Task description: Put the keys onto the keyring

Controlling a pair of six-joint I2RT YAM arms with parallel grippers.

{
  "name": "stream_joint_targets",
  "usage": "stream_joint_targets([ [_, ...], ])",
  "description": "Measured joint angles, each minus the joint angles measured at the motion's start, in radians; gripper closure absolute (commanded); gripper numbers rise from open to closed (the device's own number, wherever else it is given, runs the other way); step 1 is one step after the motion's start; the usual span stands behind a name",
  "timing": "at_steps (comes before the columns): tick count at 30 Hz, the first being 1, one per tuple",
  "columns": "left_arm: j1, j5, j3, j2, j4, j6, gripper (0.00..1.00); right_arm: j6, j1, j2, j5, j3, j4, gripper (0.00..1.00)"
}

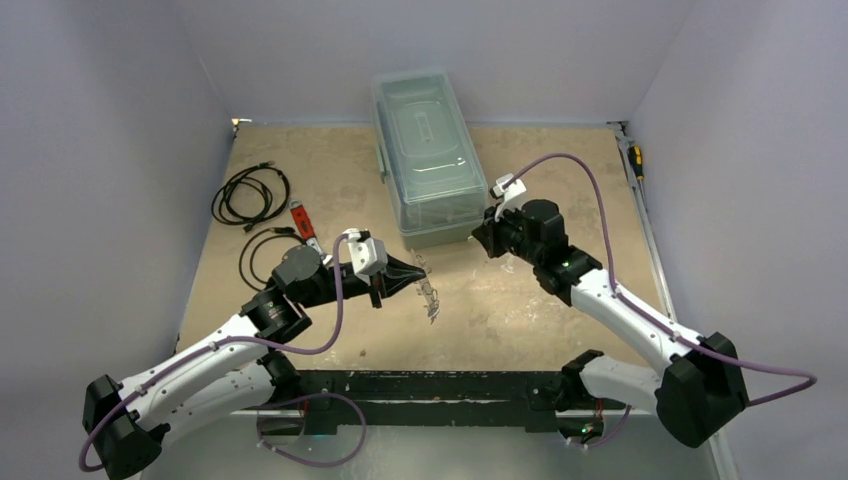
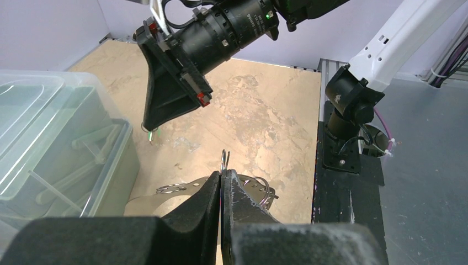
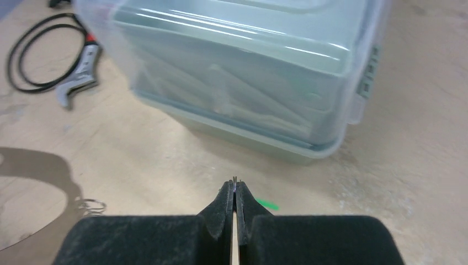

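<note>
While in left hand's (image 2: 222,175) grip, keyring (image 2: 172,189)

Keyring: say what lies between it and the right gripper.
Only bare table separates the keyring from the right gripper in the left wrist view; a green key sits at that gripper's tip.

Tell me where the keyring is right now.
In the top view the keyring sits near the table's middle, pinched in the left fingers, just on the arms' side of the clear plastic box.
</note>
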Motion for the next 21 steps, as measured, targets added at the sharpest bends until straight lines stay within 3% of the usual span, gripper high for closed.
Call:
stream_joint_targets([
  [12, 0.0, -0.005, 0.0, -0.005, -0.002, 0.016, 1.0, -0.093, 0.014, -0.088, -0.367, -0.023, -0.006, 1.0],
  [21, 0.0, -0.02, 0.0, -0.01, -0.019, 0.027, 1.0, -0.152, 0.041, -0.166, -0.508, 0.027, -0.071, 1.0],
])
